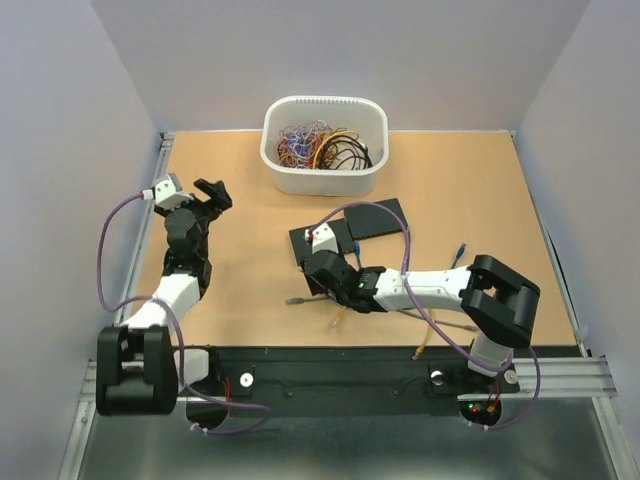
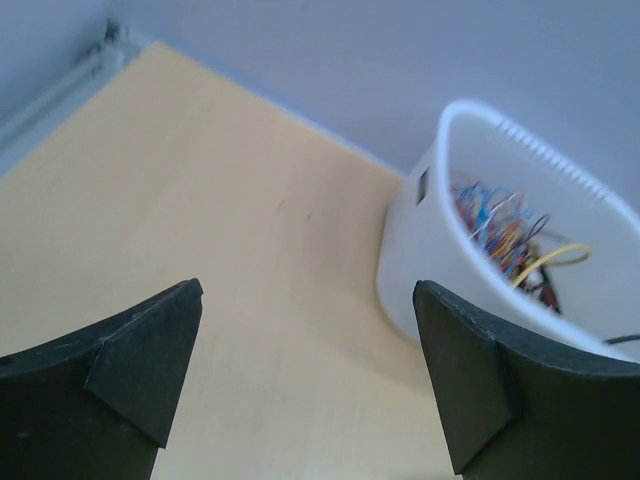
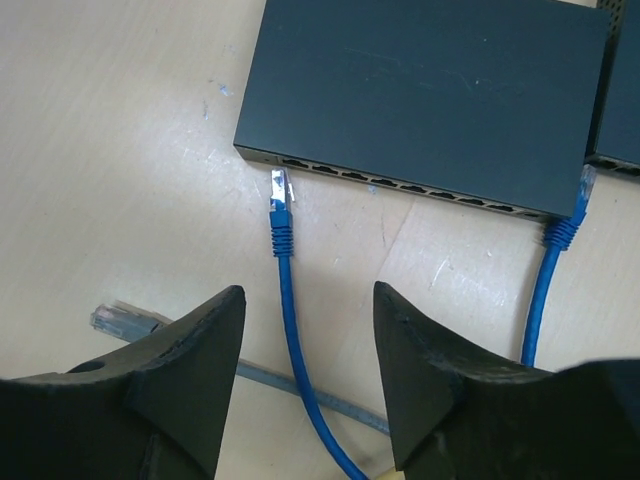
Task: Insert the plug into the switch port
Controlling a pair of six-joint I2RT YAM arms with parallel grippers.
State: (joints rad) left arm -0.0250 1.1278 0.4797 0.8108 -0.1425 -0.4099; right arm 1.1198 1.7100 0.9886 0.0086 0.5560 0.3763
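The yellow cable (image 1: 339, 317) lies on the table in front of my right gripper (image 1: 318, 272); its plug is too small to make out. In the right wrist view my right gripper (image 3: 305, 330) is open and empty, hovering above the table in front of a flat black switch (image 3: 430, 90). The switch's row of ports (image 3: 400, 186) faces me. A blue cable's connector (image 3: 281, 195) lies just at the leftmost ports, and its blue cable runs between my fingers. My left gripper (image 1: 215, 192) is open and empty, far left of the switch (image 1: 303, 245).
A second black box (image 3: 622, 90) sits right of the first, with another blue cable (image 3: 548, 270) at its edge. A grey cable connector (image 3: 115, 320) lies at the left. A white basket (image 1: 325, 175) of tangled cables stands at the back, also in the left wrist view (image 2: 420, 250).
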